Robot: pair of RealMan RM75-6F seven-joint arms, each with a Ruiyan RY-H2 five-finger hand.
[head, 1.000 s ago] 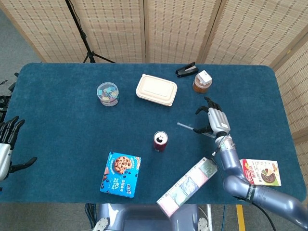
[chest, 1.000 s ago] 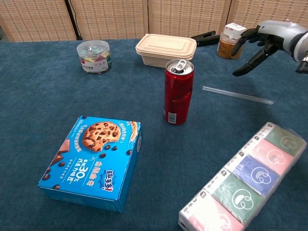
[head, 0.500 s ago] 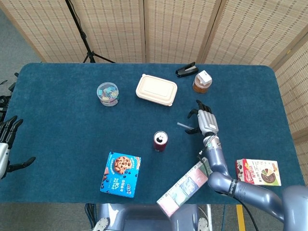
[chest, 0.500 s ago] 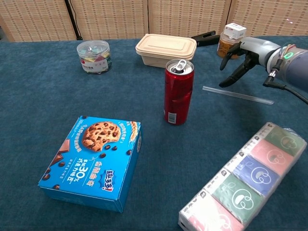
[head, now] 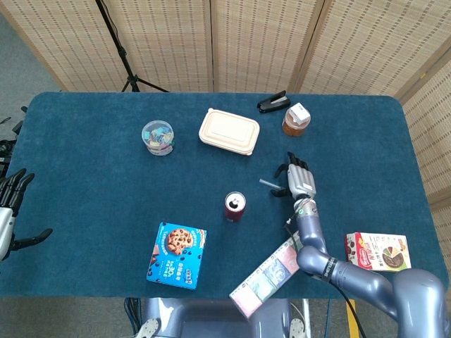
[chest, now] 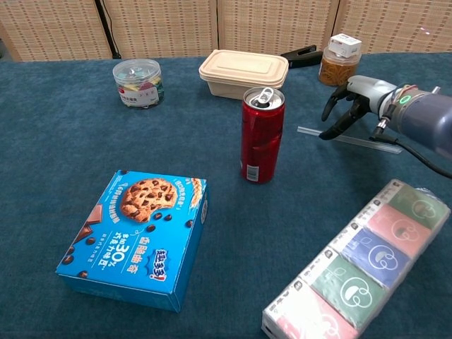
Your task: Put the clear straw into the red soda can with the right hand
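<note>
Your right hand [chest: 351, 106] sits low over the clear straw [chest: 349, 138], fingers spread and curled down, tips at or just above it — can't tell if they touch. It's holding nothing; the straw lies flat on the blue table [chest: 63, 148]. The red can [chest: 262, 135] stands upright w/ its tab end up, left of the straw and apart from it. In the head view the right hand [head: 298, 177] is to the can's [head: 235, 206] right.

Your left hand [head: 10, 211] is at the table's far left edge, fingers apart, empty.

Around: cookie box [chest: 140, 236] front-left, tissue pack [chest: 361, 263] front-right, beige lunch box [chest: 244, 71] behind the can, clear tub [chest: 137, 82] back-left, small jar [chest: 340, 58] back-right, black stapler-like thing [head: 273, 102] beside it.
</note>
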